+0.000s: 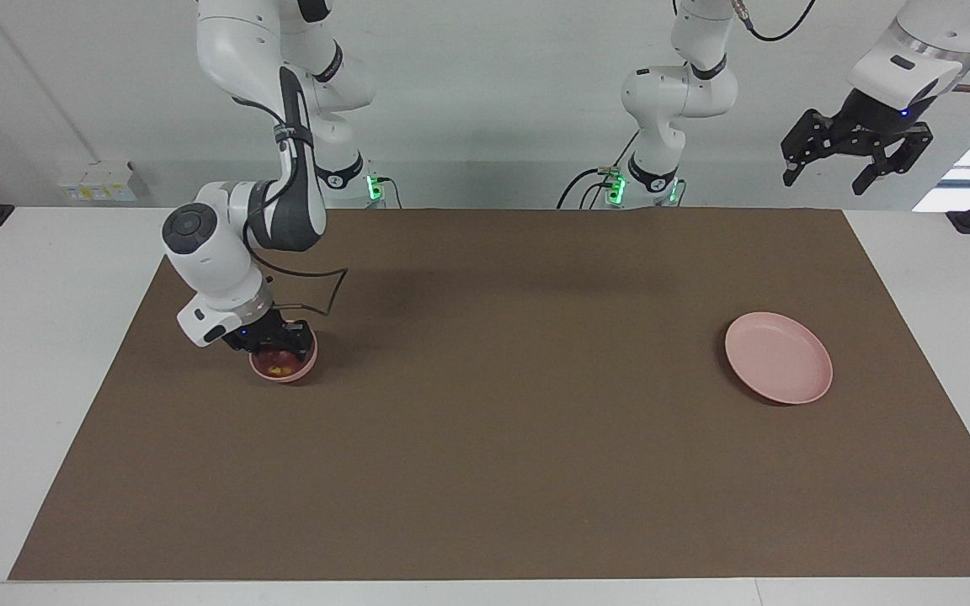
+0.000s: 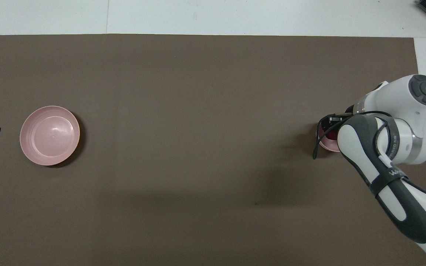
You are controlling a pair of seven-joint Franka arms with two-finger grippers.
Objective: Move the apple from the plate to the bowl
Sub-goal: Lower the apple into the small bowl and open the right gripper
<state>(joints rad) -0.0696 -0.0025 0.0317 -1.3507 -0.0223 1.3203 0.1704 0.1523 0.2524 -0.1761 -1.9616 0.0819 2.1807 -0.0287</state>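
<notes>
The apple [image 1: 280,361] sits down inside the bowl [image 1: 285,365], its yellow patch showing toward the camera in the facing view, and the bowl rests on the brown mat [image 1: 485,396] at my right arm's end of the worktop [image 1: 47,337]. My right end effector [image 1: 270,340] is directly on top of it, reaching down into the bowl's mouth from the side nearer the robots, so the apple lies straight below my fingertips and just a touch farther from my base. Its fingers are still well apart, stopped by the apple between them, and from how they bracket the fruit I judge they are gripping the apple, not just resting on it. The apple is round, so no long axis matters; what matters is that it is already within the rim, so the coming move turns on letting go and lifting straight up without catching the bowl's wall. In the overhead view my own forearm hides most of this. The plate [image 1: 778,357] lies bare at my left arm's end, well apart from the bowl. My left end effector [image 1: 855,151] hangs high in the air with its fingers spread wide, holding nothing, waiting.
</notes>
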